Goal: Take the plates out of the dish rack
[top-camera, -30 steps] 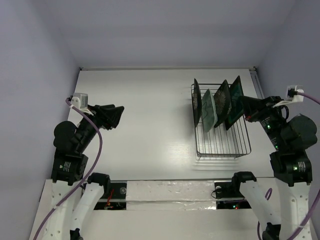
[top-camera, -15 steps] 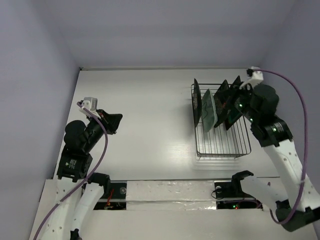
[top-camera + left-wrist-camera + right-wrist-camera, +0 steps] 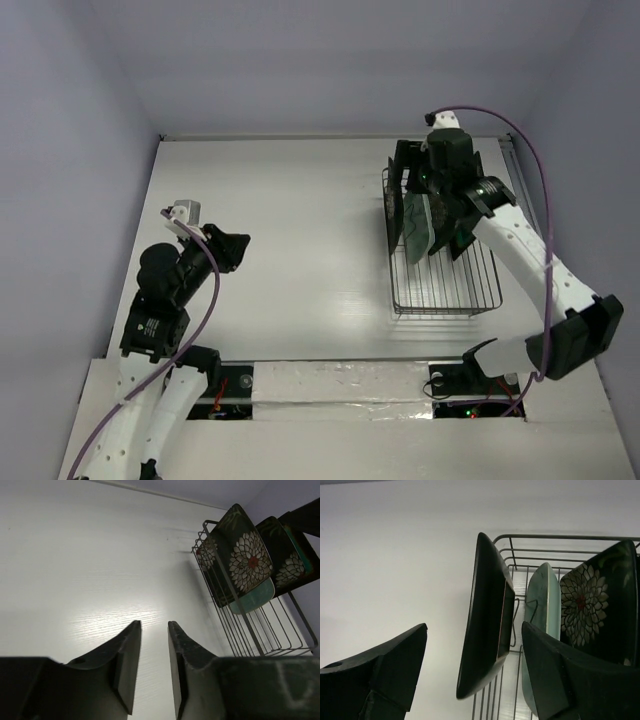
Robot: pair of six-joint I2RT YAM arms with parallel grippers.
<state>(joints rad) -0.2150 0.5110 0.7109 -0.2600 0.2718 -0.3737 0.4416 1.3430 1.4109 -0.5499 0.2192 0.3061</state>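
Observation:
The dish rack (image 3: 450, 300) stands at the right with the plates upright in it. In the right wrist view a dark square plate (image 3: 487, 620) stands edge-on at the rack's left end. Behind it are a mint-green plate (image 3: 540, 600) and a flower-patterned plate (image 3: 592, 605). My right gripper (image 3: 474, 626) is open wide, one finger on each side of the dark plate's edge, not touching it. From above, the right gripper (image 3: 408, 172) hangs over the rack's far left corner. My left gripper (image 3: 235, 250) hovers over bare table at the left, open by a narrow gap (image 3: 154, 623) and empty.
The table's back wall (image 3: 330, 136) runs just behind the rack. In the left wrist view the rack (image 3: 260, 635) sits far right, with a flowered plate (image 3: 247, 555) facing me. The right arm's forearm (image 3: 510, 235) crosses over the rack's right half.
The right arm swung from the rack's right side across to its left end, and its jaws opened around the dark plate. The left gripper shifted slightly, shut, then reopened a little.

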